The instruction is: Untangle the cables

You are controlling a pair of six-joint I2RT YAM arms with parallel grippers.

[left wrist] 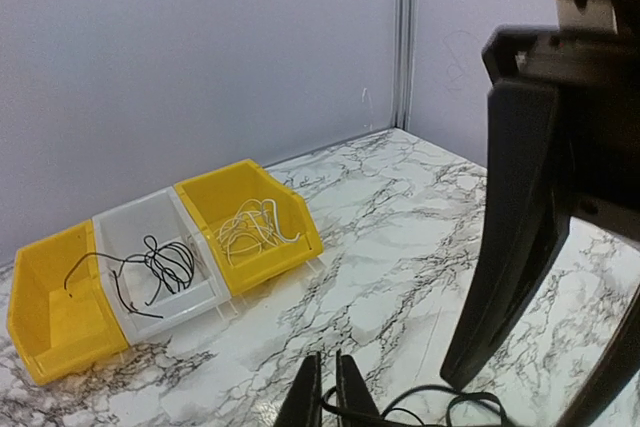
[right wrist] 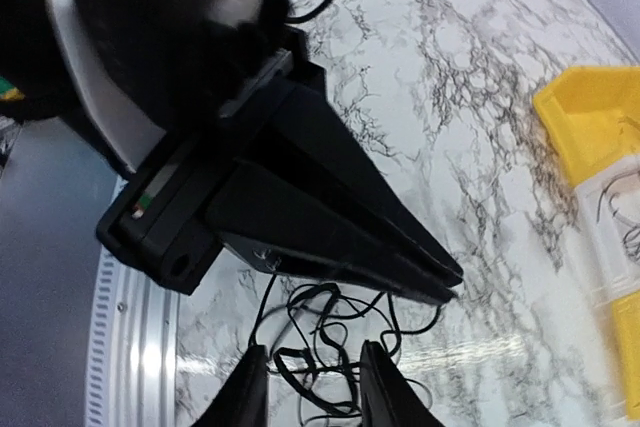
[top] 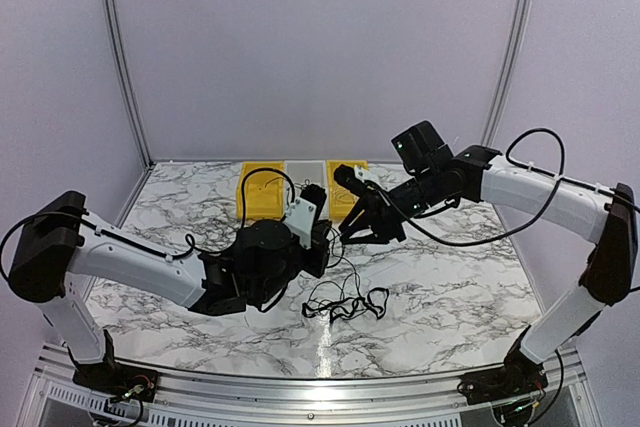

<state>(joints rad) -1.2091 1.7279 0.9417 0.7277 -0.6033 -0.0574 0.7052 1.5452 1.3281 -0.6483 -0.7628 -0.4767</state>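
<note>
While a dark cord [left wrist: 165, 265] and a pale cord [left wrist: 250, 232] lay in bins [left wrist: 290, 259] beyond the left gripper [left wrist: 327, 397] — pinched narrow, seemingly on a strand — the cables [top: 345, 304] sat tangled under the right gripper [right wrist: 310, 387], jaws apart; untangling looked mostly undone.

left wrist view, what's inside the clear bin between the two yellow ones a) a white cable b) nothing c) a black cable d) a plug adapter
C: a loosely coiled black cable lies in the clear bin, while the white cable sits in the yellow bin next to it on the picture's right.
</note>
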